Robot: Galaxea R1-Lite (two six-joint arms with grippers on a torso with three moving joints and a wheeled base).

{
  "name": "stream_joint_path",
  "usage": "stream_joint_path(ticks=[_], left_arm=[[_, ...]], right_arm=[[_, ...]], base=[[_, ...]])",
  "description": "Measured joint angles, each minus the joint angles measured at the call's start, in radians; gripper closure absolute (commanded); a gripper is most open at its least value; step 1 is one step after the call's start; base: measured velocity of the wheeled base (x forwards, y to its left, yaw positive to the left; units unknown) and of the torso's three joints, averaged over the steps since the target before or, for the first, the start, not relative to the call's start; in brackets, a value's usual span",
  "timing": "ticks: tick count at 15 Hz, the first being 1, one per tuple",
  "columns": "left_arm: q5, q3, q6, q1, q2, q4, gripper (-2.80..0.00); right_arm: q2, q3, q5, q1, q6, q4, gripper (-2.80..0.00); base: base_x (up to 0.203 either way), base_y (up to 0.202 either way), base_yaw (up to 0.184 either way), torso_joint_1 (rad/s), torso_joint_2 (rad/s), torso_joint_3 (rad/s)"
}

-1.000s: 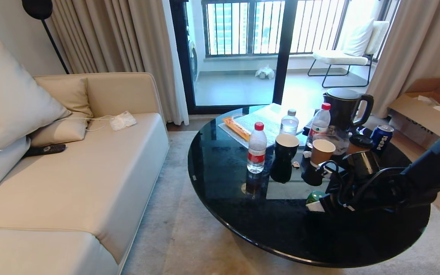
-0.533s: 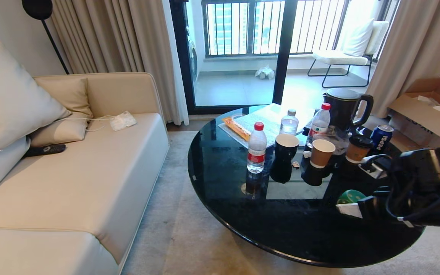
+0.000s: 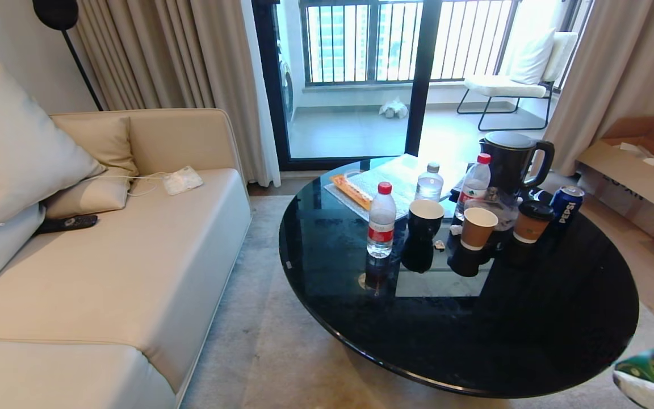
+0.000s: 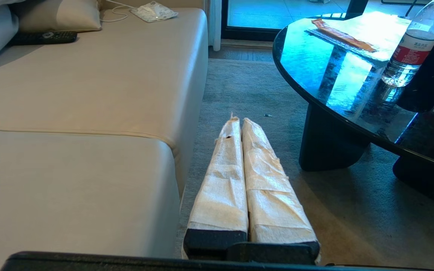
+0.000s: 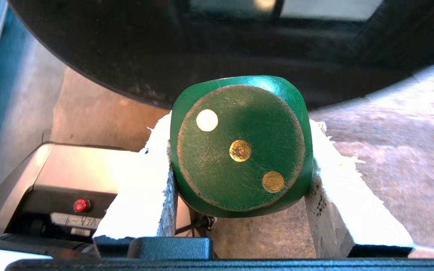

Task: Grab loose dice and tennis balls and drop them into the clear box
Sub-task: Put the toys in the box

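Green die, three pale pips showing, sat clamped between the right gripper jaws, beyond the black surface edge, over carpet. Left gripper jaws pressed together, idle. Box in view; carry level, grip firm.

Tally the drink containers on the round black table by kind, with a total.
Water bottles: 3
Paper cups: 2
Black mug: 1
Black kettle: 1
Pepsi can: 1
Total: 8
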Motion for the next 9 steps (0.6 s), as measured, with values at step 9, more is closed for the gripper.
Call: stream_joint_path(ticks=[9], left_arm=[[0.0, 0.0, 0.0, 0.0, 0.0, 0.0, 0.0]], right_arm=[[-0.657, 0.228, -0.083, -0.05, 0.018, 0.077, 0.0]], base=[[0.0, 0.0, 0.0, 0.0, 0.0, 0.0]])
